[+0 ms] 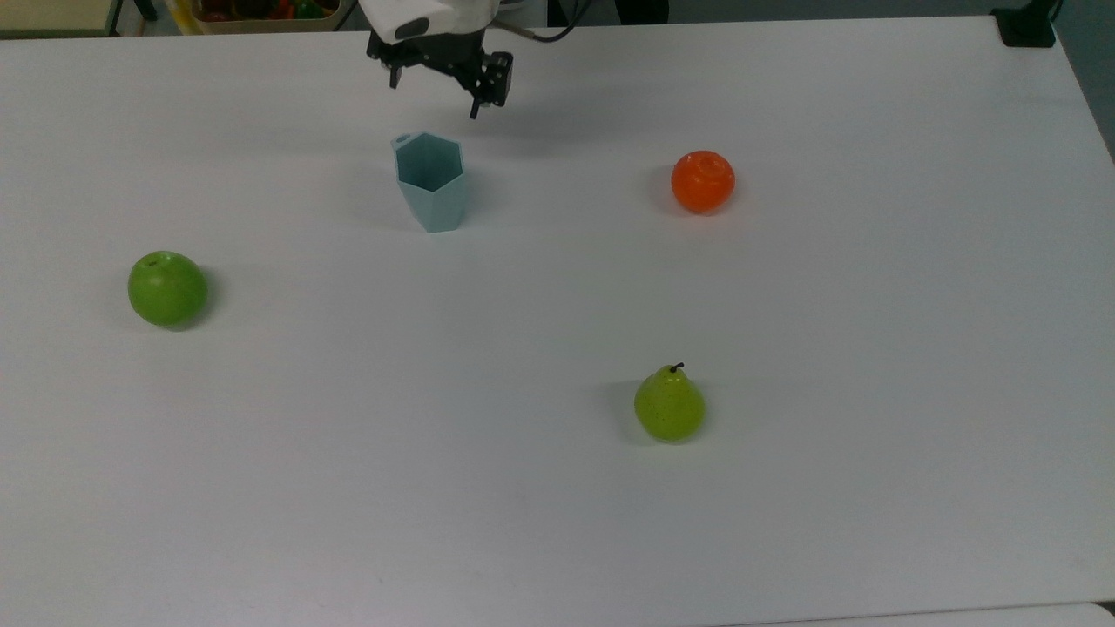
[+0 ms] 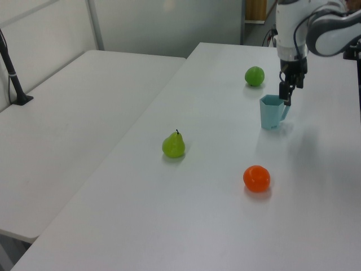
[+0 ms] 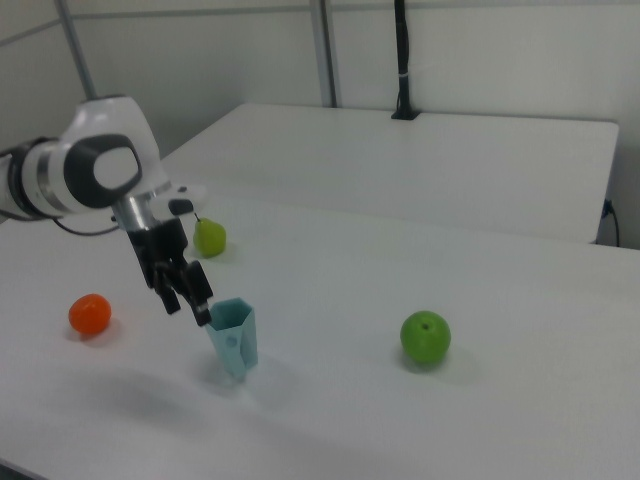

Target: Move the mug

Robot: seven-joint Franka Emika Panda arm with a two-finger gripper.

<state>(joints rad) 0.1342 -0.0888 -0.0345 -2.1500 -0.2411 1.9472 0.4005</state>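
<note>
While the mug [image 1: 430, 180] stands upright on the table [image 1: 557, 488], the gripper [image 1: 438, 84] hangs above it, fingers apart, empty.

Top view: the arm [image 1: 431, 17] above the claw [image 1: 435, 83] is cut off by the upper edge. The mug [image 1: 430, 180] handle is largely hidden.
</note>
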